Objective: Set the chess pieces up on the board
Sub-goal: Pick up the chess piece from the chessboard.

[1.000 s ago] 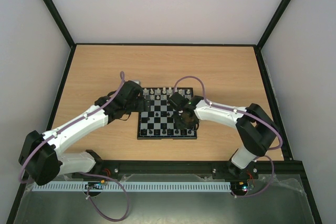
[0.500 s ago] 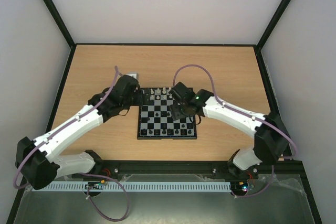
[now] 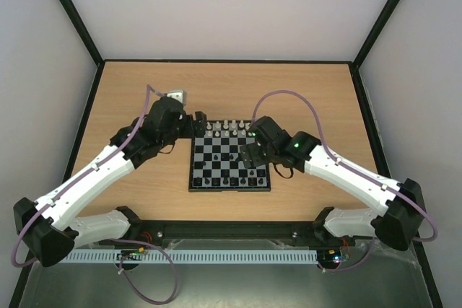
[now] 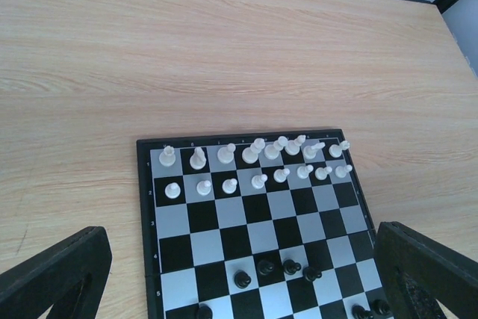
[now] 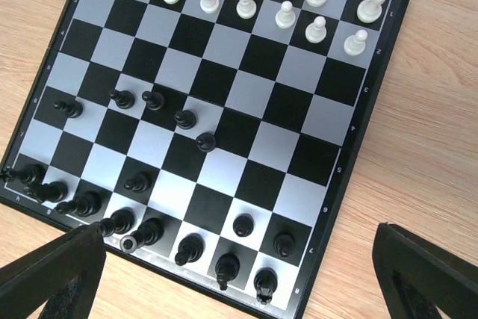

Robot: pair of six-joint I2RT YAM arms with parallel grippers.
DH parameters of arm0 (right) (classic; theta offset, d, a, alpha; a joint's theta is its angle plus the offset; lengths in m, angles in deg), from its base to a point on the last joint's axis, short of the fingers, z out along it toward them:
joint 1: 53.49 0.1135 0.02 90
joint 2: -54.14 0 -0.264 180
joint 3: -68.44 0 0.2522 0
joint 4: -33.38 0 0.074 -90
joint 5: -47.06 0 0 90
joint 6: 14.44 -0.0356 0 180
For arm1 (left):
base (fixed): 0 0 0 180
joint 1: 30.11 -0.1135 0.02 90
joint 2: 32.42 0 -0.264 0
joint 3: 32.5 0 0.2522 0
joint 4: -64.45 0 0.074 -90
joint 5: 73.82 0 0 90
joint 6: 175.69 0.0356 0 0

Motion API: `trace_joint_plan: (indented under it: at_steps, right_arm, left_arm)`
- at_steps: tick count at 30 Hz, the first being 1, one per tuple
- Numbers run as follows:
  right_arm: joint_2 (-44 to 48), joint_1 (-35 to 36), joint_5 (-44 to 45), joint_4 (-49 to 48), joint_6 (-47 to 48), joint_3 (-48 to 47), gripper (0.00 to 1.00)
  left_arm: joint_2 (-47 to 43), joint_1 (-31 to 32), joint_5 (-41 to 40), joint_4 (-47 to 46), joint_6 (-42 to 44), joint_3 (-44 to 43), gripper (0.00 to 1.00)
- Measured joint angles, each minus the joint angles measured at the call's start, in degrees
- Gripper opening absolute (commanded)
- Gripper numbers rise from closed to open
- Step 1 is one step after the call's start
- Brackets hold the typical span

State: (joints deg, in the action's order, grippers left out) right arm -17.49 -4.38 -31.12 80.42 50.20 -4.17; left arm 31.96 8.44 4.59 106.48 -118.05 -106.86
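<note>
The board (image 3: 229,188) lies mid-table between both arms. Cream-white chess pieces (image 4: 258,162) fill its two far rows. Black chess pieces (image 5: 190,246) line the near edge, three stand on the row ahead of it, and several black pawns (image 5: 185,119) are scattered mid-board. My right gripper (image 5: 239,282) hangs open above the board's near right part, nothing between its fingers (image 5: 426,274); in the top view it (image 3: 251,151) is over the board's right side. My left gripper (image 4: 239,289) is open and empty above the board's left part, at the far left corner (image 3: 198,125) in the top view.
The wooden table (image 3: 303,99) surrounds the board on all sides. A black frame (image 3: 224,61) and pale walls bound it at the back and sides. Both arm bases sit on the rail (image 3: 231,230) at the near edge.
My right gripper has opened and pulled away from the board's near right squares, rising towards the far right. The left arm has drawn back towards the board's far left corner.
</note>
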Motion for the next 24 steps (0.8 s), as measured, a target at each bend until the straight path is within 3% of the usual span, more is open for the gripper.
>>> trace_joint_plan:
  at_steps: [16, 24]
  right_arm:
    - [7.61, 0.0, -2.45, -4.39, -1.03, 3.8, 0.99]
    - [8.46, 0.0, -8.22, -7.32, -1.27, 6.05, 0.99]
  left_arm:
    - [6.08, 0.2, -0.09, 0.37, -1.73, -3.61, 0.99]
    - [8.74, 4.15, -3.54, 0.42, -4.0, -4.22, 0.99]
